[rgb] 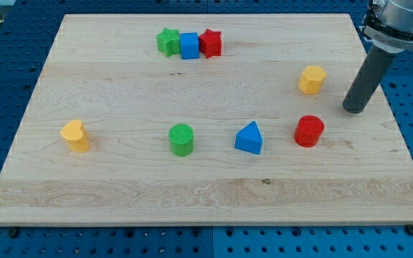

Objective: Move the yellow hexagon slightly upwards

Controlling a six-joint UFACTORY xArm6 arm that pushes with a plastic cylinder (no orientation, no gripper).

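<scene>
Yellow hexagon (312, 79) stands upright, axis vertical, no discernible facing. My tip (354, 110), a bare rod gripping nothing, rests near its lower right, apart.

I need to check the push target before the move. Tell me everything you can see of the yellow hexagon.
The yellow hexagon is a short six-sided block, matte with faint ridges, standing flat on the wooden board at the view's upper right. Nothing touches it. My tip stands apart to its right and slightly lower; the red cylinder sits below it.
</scene>
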